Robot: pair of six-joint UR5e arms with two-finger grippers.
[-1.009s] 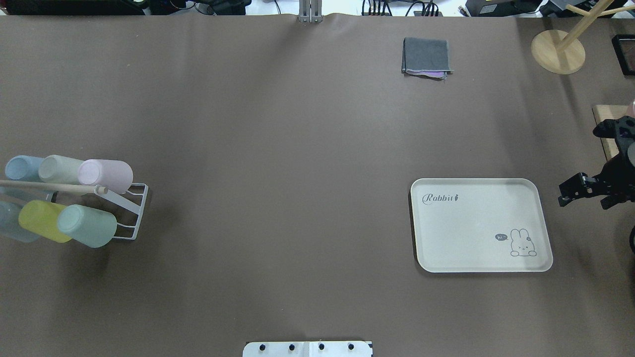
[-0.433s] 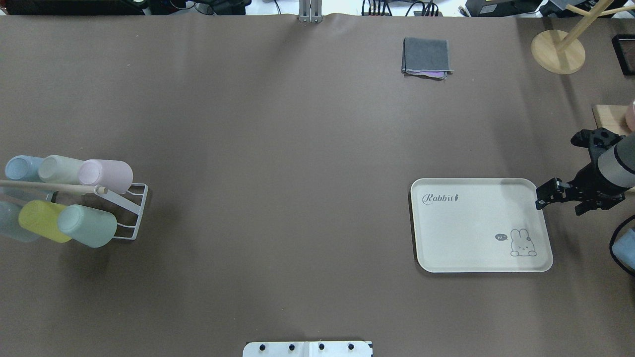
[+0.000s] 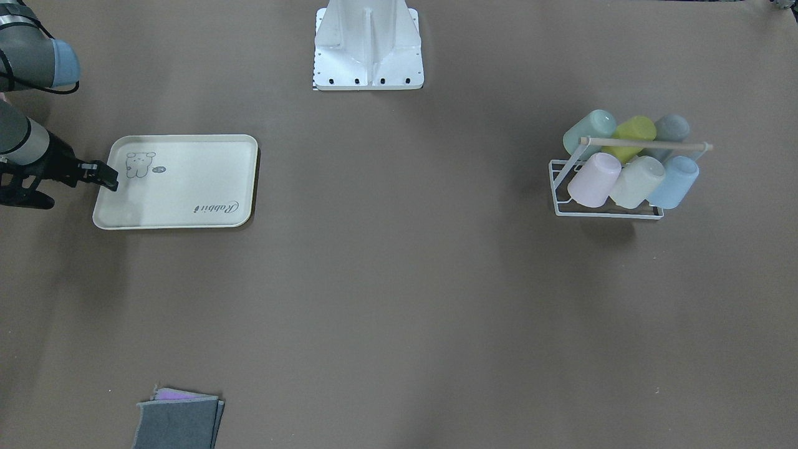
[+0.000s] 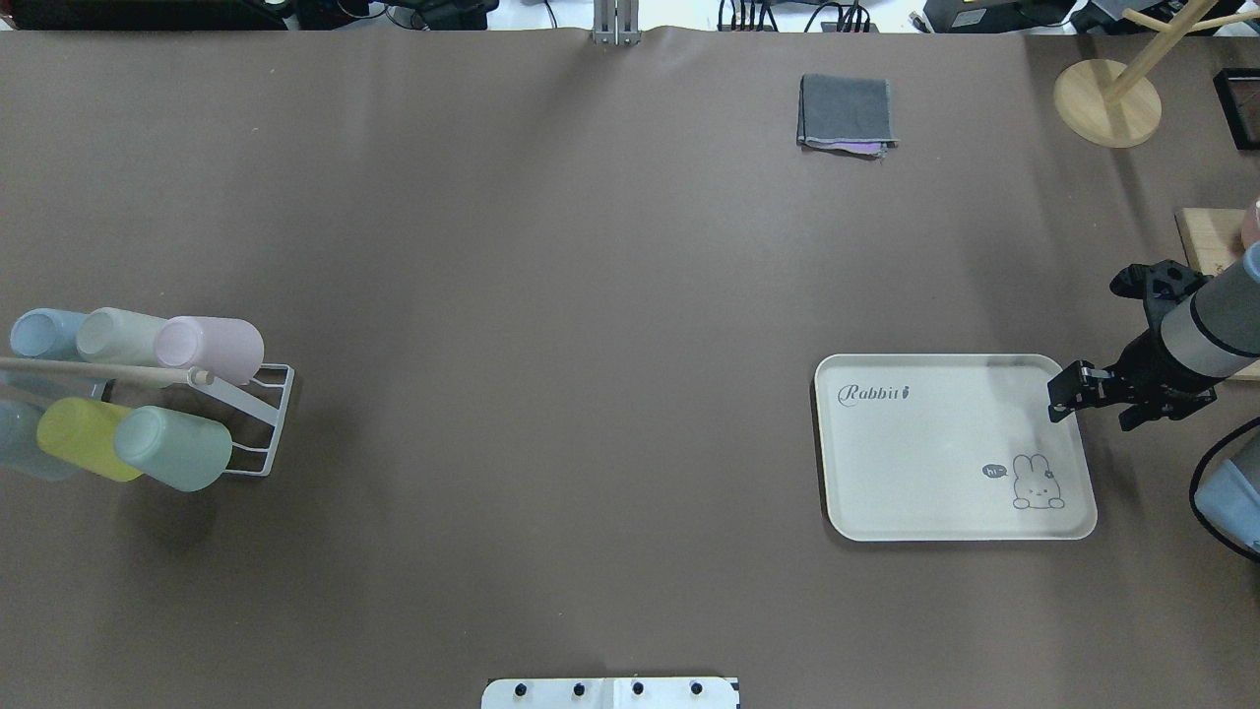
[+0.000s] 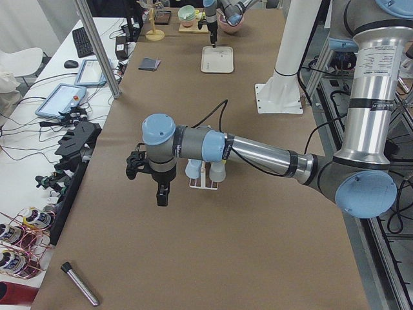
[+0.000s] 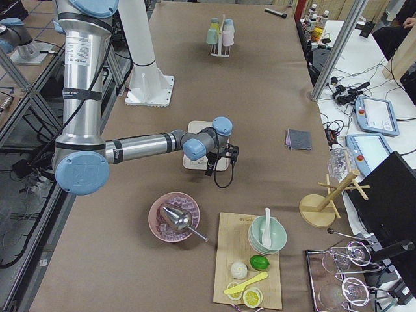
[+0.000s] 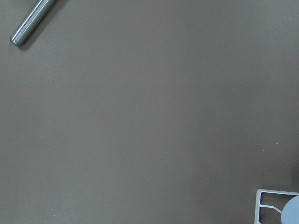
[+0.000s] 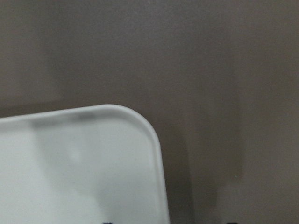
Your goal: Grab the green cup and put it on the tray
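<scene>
0 steps of the task are done. Nearest the robot's base, in the middle band of the table, the tray [image 4: 886, 463] lies on the robot's right with nothing on it. The right gripper [image 4: 1068, 391] hangs over its far right corner, empty. In the right wrist view, 2 dark tips at the bottom edge sit well apart, so the fingers look spread.

Across the table on the robot's left, well apart from the tray, the green cup [image 4: 172, 449] is on the white wire rack [image 4: 241, 402]. It lies tilted in the near row of 6 cups, at the end toward the table's middle, touching the yellow-green cup [image 4: 84, 438].

The left gripper [image 5: 162, 199] shows only in the exterior left view, hanging just beside the rack on its outer side. I cannot tell if its fingers are apart or together.

Farthest out, a folded grey cloth [image 4: 847, 110] plays no part.

Left to do: reach the cup, grip it, lift it off the rack, carry it across the table and set it on the tray. That is everything.
</scene>
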